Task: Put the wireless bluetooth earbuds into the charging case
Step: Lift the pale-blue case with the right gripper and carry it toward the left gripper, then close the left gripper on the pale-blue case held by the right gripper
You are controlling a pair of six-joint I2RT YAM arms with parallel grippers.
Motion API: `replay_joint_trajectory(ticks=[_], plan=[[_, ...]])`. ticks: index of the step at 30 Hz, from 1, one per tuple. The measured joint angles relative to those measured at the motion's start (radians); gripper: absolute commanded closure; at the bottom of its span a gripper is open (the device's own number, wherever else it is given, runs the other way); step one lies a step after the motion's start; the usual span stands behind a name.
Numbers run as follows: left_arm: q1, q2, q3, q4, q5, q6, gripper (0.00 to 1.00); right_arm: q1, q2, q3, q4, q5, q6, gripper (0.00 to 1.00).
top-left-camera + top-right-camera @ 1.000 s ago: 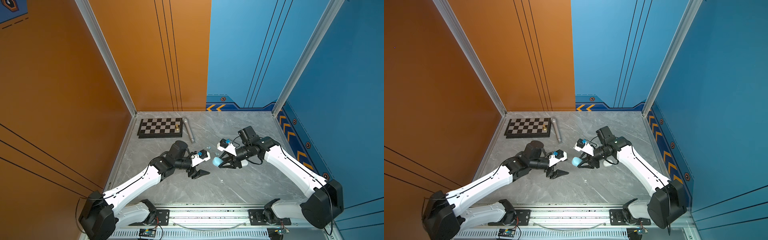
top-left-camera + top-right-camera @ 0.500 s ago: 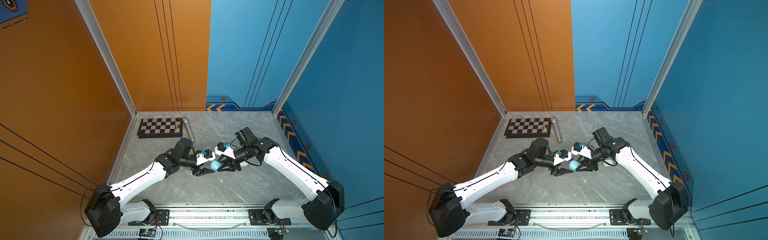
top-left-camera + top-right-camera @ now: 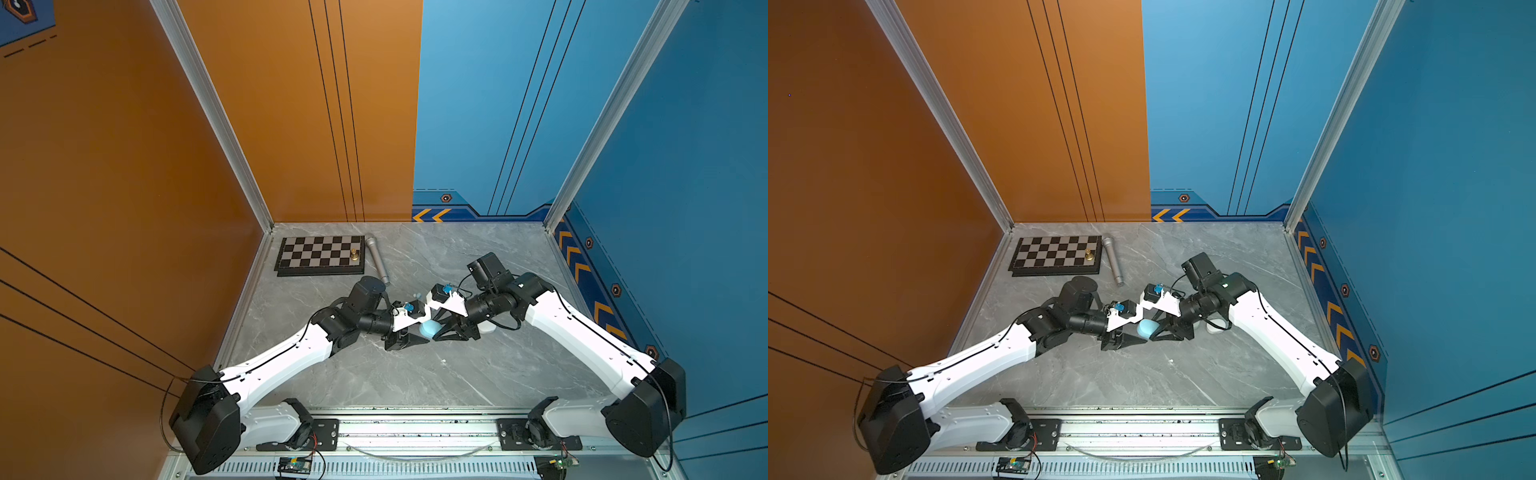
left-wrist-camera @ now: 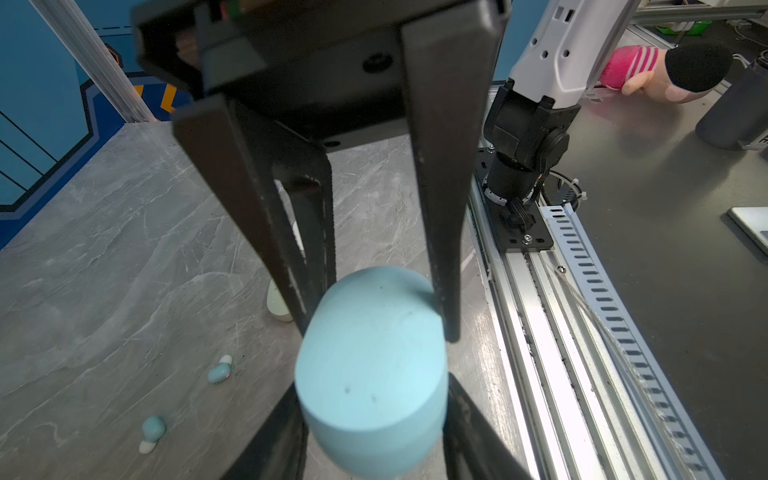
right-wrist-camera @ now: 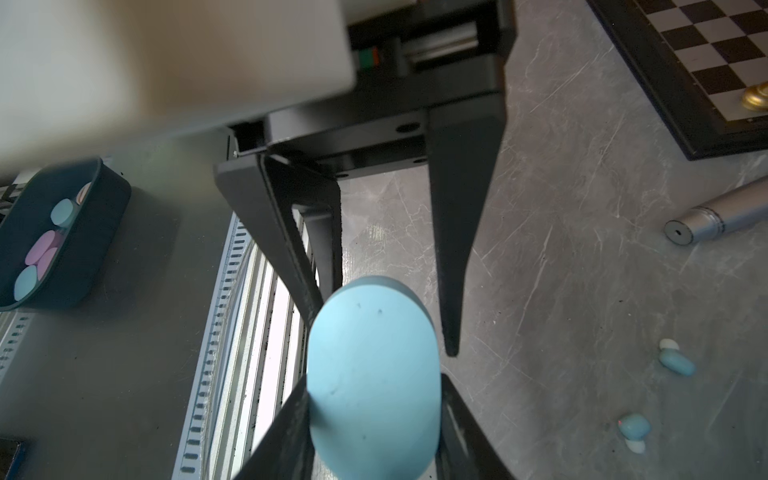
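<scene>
Left hand (image 5: pixel 384 332) straddles one end of the case (image 4: pixel 374 374), whose long axis runs hand to hand; whether it grips, I cannot tell. Right hand (image 4: pixel 379 332) is clamped on the other end. Two buds (image 4: pixel 220 370) lie loose on the worktop (image 3: pixel 374 374) just behind, with open room around them.

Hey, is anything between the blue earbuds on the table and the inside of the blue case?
Yes: the blue case looks shut, so its lid blocks the way. Both blue earbuds lie loose on the table.
</scene>
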Motion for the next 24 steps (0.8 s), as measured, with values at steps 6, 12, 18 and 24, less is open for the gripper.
replay_joint_trajectory(ticks=[6,12,18,24], plan=[[-0.011,-0.001,0.0,0.0,0.0,0.007,0.39,0.009,0.005,0.0,0.0,0.042,-0.006,0.77],[-0.012,-0.001,0.0,0.0,0.0,0.01,0.42,0.014,0.006,0.0,0.002,0.053,-0.005,0.77],[-0.012,-0.001,0.0,0.001,-0.008,0.031,0.47,0.019,0.008,0.0,0.001,0.053,-0.001,0.77],[-0.012,-0.001,0.0,-0.001,-0.019,0.038,0.48,0.022,0.019,0.0,0.001,0.05,0.0,0.77]])
